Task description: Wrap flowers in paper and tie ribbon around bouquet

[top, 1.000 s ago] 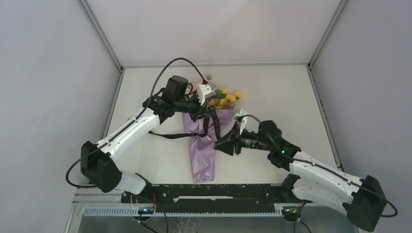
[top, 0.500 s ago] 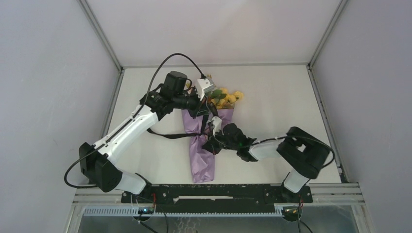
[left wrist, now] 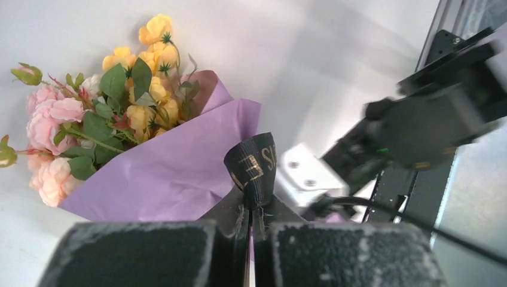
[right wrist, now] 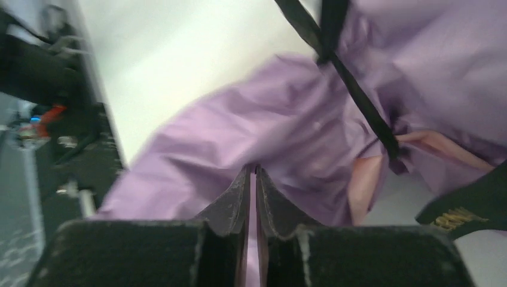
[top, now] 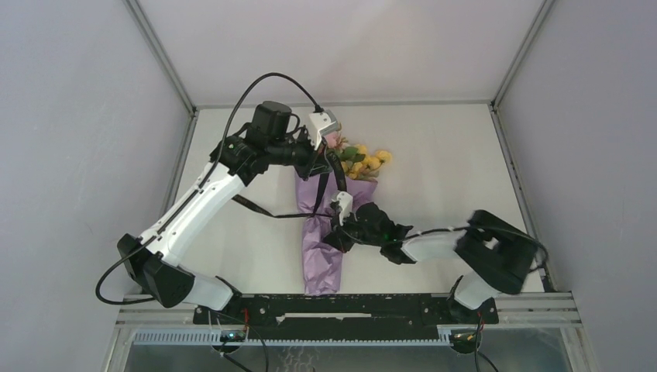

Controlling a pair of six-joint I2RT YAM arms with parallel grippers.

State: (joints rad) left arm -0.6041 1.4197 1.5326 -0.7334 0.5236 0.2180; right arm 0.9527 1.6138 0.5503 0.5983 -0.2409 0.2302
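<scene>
Left claw (left wrist: pixel 251 210) is clamped tight on a loop of the ribbon (left wrist: pixel 256 164), up over the wide end of the bouquet (top: pixel 319 263). I see the bouquet lying on the worktop (top: pixel 434 155), its flowers (left wrist: pixel 119 101) pointing away from me. My right claw (right wrist: pixel 252 170) is at its thin middle, fingers nearly together against the paper (right wrist: pixel 287 119); I cannot tell if any is caught.

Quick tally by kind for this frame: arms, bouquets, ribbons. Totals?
arms: 2 (left arm, right arm)
bouquet: 1
ribbon: 1
Total: 4
</scene>
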